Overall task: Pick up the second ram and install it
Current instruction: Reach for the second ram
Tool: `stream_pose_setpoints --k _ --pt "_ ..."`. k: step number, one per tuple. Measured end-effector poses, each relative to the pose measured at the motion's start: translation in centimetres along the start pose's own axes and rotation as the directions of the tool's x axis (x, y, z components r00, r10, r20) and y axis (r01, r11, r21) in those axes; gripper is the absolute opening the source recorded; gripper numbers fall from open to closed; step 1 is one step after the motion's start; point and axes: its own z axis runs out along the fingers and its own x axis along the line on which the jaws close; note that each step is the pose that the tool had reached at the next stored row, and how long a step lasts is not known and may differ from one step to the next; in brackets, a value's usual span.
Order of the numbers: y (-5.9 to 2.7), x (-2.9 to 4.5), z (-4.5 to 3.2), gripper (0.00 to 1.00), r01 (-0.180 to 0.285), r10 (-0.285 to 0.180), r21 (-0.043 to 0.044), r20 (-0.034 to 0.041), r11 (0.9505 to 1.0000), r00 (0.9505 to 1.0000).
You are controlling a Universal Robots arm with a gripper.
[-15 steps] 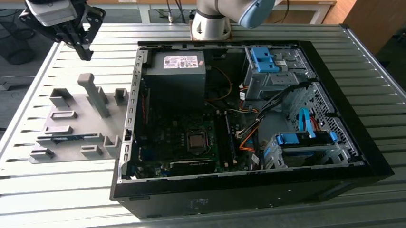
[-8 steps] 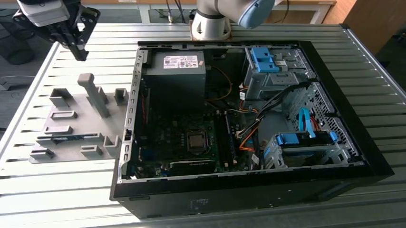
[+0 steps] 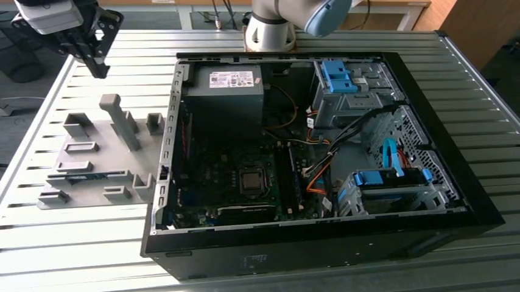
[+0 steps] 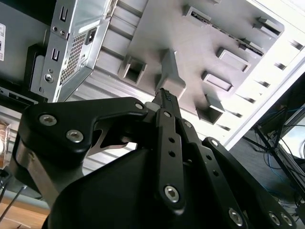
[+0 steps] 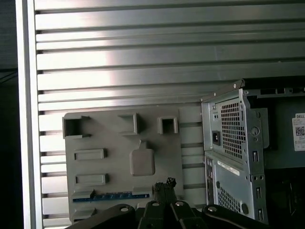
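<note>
Exterior view first: we see the tool (image 3: 99, 68) hanging over the desk (image 3: 81, 243) at the exterior view's left, beyond the far end of a grey plate (image 3: 114, 159). Its fingers are pressed together with nothing between them, which the second wrist view confirms at the fingertips (image 4: 165, 97). In the first wrist view the tool (image 5: 164, 184) points down at the same plate (image 5: 114, 143).

The plate acts as a tray. One ram (image 3: 81, 177), bluish-green, lies in a long holder at the plate's end farthest from the tool, well apart from it. We see the ram (image 5: 112, 196) again in the first wrist view as a blue strip. There we count three hollow square blocks in a row, two flat rectangular frames and one post (image 5: 142, 161). The exterior view shows that post (image 3: 122, 120) standing upright.

Just beside the plate, toward the exterior view's right, lies one open black case (image 3: 325, 249). Inside it we count one power supply (image 3: 223, 91), one motherboard (image 3: 235, 176), two blue caddies (image 3: 341, 76) and a bundle of cables (image 3: 317, 176). The first wrist view gives the case (image 5: 233, 138) from outside, its perforated rear wall.
</note>
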Motion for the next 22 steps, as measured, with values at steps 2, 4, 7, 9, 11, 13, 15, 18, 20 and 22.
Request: stream_pose_setpoints --k 2,4,7,9,11,13,15,18,20,22 --pt "-0.01 0.16 0.01 0.11 0.0 0.0 0.0 0.0 1.0 1.0" --pt "-0.03 0.3 0.02 0.11 0.0 0.0 0.0 0.0 1.0 1.0" --pt "-0.05 0.53 0.04 0.11 0.0 0.0 0.0 0.0 1.0 1.0" --pt "-0.18 0.67 0.06 0.11 0.0 0.0 0.0 0.0 1.0 1.0" --pt "-0.44 0.82 0.09 0.11 0.0 0.0 -0.0001 0.0 1.0 1.0" --pt "-0.68 0.85 0.08 0.11 0.0 0.0 0.0016 0.0001 1.0 1.0" --pt "-1.0 0.86 0.08 0.11 0.0 0.0 0.0053 0.0003 1.0 1.0" --pt "-1.41 0.85 0.1 0.11 0.001 -0.001 0.0121 0.0009 0.9999 1.0" --pt "-1.63 0.9 0.14 0.11 0.001 -0.001 0.0125 0.0009 0.9999 1.0" --pt "-1.78 1.06 0.18 0.11 0.001 -0.001 0.0126 0.0009 0.9999 1.0"
